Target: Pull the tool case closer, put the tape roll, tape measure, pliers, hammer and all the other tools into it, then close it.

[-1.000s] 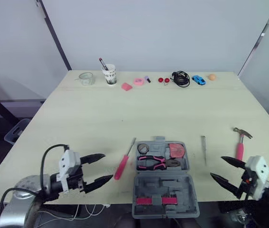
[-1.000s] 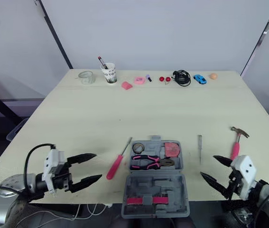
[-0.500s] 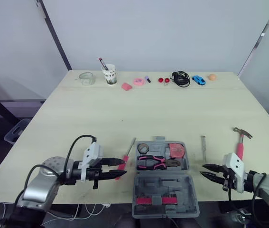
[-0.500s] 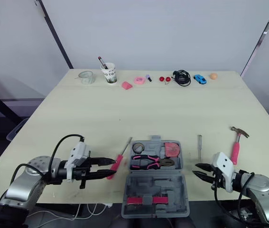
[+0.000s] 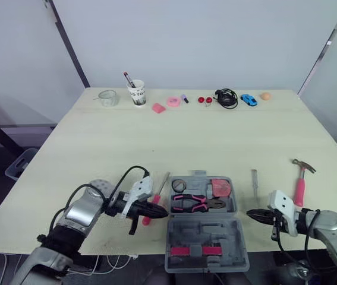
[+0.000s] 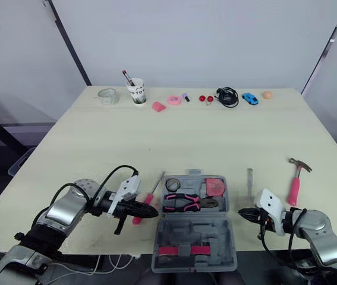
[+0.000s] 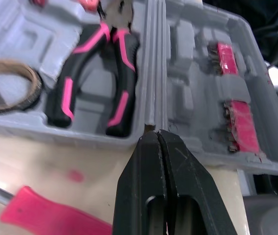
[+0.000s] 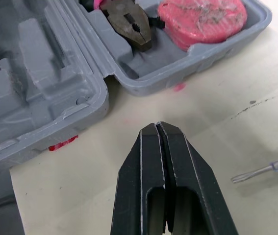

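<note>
While the tool case [image 5: 207, 233] lies open, your jaws flank it.
Both pairs are pressed together, holding nothing.

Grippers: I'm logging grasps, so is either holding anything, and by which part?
Nothing is held: left gripper and right gripper are shut empty, either side of the tool case.

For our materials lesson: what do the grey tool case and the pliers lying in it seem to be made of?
Grey moulded tool case: likely hard plastic, matt, judging by its shaped recesses. Pink-and-black-handled pliers: grips look like plastic or rubber sleeves; the head looks like dull, darkened metal.
</note>
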### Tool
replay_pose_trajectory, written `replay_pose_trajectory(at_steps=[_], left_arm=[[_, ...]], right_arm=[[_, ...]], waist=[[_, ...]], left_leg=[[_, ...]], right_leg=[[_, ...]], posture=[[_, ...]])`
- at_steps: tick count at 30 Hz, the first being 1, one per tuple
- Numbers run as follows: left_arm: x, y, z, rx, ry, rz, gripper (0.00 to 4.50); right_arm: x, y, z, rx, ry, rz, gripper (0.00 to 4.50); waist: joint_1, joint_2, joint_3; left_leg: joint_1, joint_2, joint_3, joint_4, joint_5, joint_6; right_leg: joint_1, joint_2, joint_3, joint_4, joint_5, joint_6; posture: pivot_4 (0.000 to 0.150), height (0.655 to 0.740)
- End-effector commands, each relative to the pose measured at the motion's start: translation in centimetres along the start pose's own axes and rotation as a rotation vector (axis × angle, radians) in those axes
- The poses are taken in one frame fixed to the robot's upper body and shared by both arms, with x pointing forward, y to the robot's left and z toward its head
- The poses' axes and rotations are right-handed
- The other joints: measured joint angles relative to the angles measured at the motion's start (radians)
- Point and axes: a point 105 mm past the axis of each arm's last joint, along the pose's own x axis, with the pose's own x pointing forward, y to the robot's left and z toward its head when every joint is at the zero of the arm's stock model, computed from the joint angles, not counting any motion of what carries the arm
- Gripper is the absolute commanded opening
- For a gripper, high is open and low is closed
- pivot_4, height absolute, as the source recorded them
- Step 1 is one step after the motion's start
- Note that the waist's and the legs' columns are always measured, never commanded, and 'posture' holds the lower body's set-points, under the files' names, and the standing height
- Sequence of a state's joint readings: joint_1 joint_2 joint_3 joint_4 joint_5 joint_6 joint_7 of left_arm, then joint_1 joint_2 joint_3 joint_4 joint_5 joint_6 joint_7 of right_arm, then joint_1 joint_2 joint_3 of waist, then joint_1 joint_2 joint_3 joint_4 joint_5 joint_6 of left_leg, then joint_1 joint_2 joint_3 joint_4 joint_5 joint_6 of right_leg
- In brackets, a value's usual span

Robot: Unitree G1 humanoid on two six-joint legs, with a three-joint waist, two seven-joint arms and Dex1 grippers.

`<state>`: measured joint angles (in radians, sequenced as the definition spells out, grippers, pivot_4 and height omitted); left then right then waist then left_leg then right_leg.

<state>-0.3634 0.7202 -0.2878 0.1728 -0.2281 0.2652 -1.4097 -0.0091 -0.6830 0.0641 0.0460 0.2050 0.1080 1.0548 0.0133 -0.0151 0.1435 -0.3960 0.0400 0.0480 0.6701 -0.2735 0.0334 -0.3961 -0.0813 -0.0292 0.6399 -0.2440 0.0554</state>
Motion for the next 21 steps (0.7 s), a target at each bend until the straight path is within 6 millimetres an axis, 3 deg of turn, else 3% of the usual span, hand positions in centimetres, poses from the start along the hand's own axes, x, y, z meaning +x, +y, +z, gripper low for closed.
replay_pose_trajectory(at_steps=[1, 11, 21], left_arm=[[0.2, 0.6, 0.4, 0.003, 0.032, -0.013, 0.06], [1.7, 0.7, 0.2, -0.004, 0.072, -0.032, 0.06], [1.5, 0.8, 0.1, 0.009, 0.1, -0.015, 0.06]], right_arm=[[-0.1, -0.2, 0.8, -0.036, -0.004, 0.003, 0.0], [0.2, 0.3, 1.7, -0.031, -0.015, 0.019, 0.0], [1.4, 0.6, 2.0, -0.053, 0.001, 0.055, 0.0]], waist=[[0.001, 0.0, 0.0], [0.0, 0.0, 0.0], [0.001, 0.0, 0.0]], left_leg=[[0.0, 0.0, 0.0, 0.0, 0.0, 0.0], [0.0, 0.0, 0.0, 0.001, 0.0, 0.0], [0.0, 0.0, 0.0, 0.001, 0.0, 0.0]], right_leg=[[0.0, 0.0, 0.0, 0.0, 0.0, 0.0], [0.0, 0.0, 0.001, 0.001, 0.0, 0.0], [0.0, 0.0, 0.001, 0.001, 0.0, 0.0]], posture=[[0.15, 0.74], [0.15, 0.74], [0.15, 0.74]])
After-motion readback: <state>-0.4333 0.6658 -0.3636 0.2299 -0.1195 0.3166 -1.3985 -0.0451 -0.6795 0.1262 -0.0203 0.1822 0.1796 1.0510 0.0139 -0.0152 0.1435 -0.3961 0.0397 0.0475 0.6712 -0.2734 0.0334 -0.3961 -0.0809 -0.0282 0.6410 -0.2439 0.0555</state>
